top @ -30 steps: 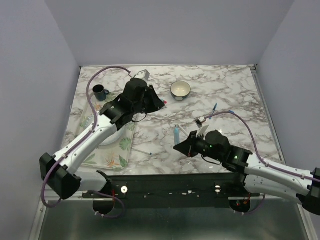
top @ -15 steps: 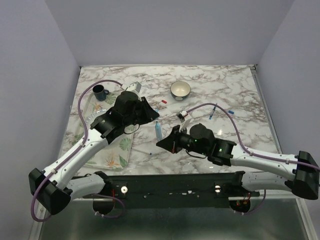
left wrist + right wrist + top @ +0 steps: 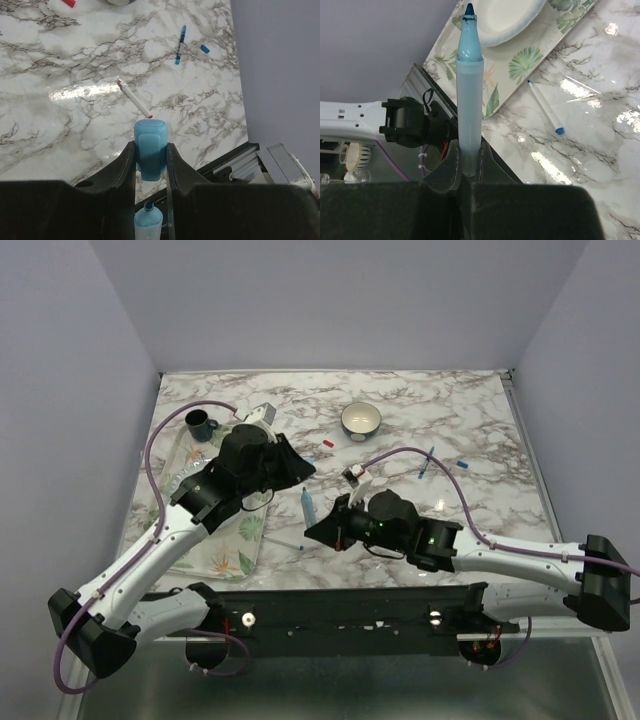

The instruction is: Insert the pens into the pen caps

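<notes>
My left gripper (image 3: pixel 303 469) is shut on a light blue pen cap (image 3: pixel 150 148), held above the table. My right gripper (image 3: pixel 322 529) is shut on the thick pale blue marker (image 3: pixel 307 508), gripping its lower end (image 3: pixel 469 100) with the tip pointing up. In the left wrist view the marker's tip (image 3: pixel 148 220) sits just short of the cap, in line with it and apart from it. A white pen with a red tip (image 3: pixel 134 97), a dark blue pen (image 3: pixel 427 462), a blue cap (image 3: pixel 462 463), a red cap (image 3: pixel 328 443) and a white pen with a blue tip (image 3: pixel 545 107) lie on the marble.
A leaf-pattern tray (image 3: pixel 215 540) with a white plate (image 3: pixel 510 20) lies at the left under my left arm. A dark mug (image 3: pixel 200 424) stands at its far end. A bowl (image 3: pixel 361 420) stands at the back centre. The table's near edge is a black rail (image 3: pixel 350 605).
My right gripper has carried the marker left toward the middle. My left gripper with the cap has drawn back toward the near side. Marker tip and cap are now close together.
</notes>
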Tool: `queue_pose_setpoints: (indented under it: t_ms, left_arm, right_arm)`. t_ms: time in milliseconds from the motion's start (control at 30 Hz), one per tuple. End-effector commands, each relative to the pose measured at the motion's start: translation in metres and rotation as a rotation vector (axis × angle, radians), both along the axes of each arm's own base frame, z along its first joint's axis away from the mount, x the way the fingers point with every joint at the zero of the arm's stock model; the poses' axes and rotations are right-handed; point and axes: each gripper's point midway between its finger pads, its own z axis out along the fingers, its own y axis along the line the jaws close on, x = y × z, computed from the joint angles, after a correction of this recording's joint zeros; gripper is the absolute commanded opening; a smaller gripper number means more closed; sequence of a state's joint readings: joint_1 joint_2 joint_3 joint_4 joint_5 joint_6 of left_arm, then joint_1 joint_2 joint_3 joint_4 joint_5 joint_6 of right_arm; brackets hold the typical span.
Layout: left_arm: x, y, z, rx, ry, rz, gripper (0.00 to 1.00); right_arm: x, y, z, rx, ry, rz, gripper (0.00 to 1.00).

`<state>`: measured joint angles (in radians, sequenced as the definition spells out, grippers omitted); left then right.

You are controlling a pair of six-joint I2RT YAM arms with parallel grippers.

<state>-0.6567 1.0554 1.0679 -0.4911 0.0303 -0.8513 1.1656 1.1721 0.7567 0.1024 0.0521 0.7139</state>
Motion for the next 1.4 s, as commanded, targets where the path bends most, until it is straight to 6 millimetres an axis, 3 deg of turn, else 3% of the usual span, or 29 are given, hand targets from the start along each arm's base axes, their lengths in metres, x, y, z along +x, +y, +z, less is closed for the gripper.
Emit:
queue_pose_setpoints:
  t_ms: [0, 700, 1000, 1367]
  left_arm:
    - [-0.009, 0.002, 0.016, -0.034, -0.036, -0.021, 0.0]
    - [-0.023, 0.006, 0.012, -0.021, -0.018, -0.052, 0.0]
    - [-0.035, -0.005, -0.005, -0.051, 0.035, -0.117, 0.0]
    - [-0.052, -0.018, -0.011, -0.066, 0.057, -0.202, 0.0]
  right_arm:
    - [0.006, 0.007, 0.017, 0.027, -0.016, -0.025, 0.01]
    - [0.012, 0.003, 0.021, 0.019, -0.012, -0.073, 0.01]
    - [0.023, 0.0, 0.027, -0.008, -0.024, -0.132, 0.01]
    - [0.04, -0.005, 0.033, -0.06, -0.038, -0.228, 0.01]
